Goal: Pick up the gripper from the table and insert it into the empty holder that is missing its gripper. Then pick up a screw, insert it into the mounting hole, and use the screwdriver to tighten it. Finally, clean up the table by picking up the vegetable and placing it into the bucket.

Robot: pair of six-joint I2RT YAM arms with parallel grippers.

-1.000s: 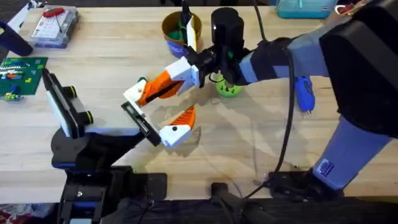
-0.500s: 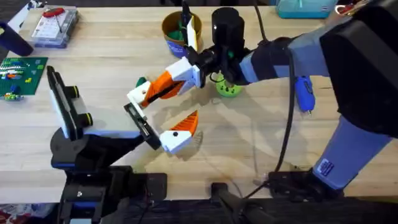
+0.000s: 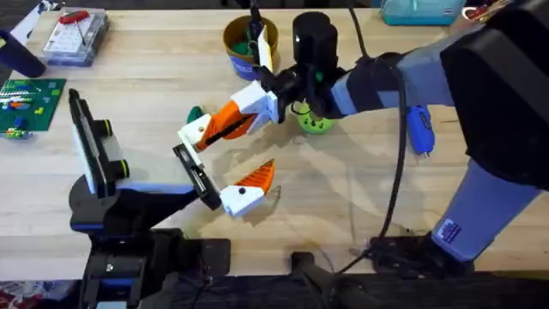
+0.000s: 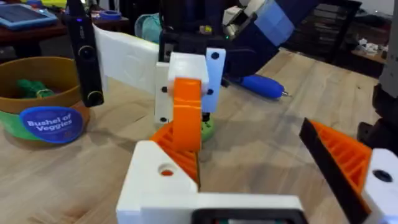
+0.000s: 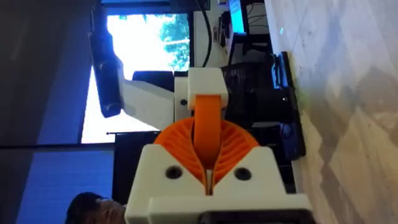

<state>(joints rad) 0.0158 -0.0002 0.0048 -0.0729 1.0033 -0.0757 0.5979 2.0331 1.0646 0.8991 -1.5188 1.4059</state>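
The right hand [image 3: 262, 101] is clamped on the gripper [image 3: 219, 123], an orange ribbed wedge on a white blocky base, carried off the table [image 3: 343, 189] and slanting from the hand toward the holder [image 3: 196, 176]. The holder — a narrow flat black crossbar at the tip of the left arm — sits just past the gripper's white base; whether the two touch cannot be told. A matching orange finger [image 3: 249, 189] with a black dot on its white base is already mounted at the crossbar's other end. Behind the right hand stand the bucket [image 3: 249, 43], tan-rimmed with a blue band, and a green vegetable [image 3: 316, 123] partly hidden by the black wrist. A blue screwdriver [image 3: 419, 129] lies well off beside the right forearm. The left wrist view alone makes the bucket's label readable — "Bushel of Veggies" — and greens show inside it. Whether the left hand is spread or closed cannot be told.
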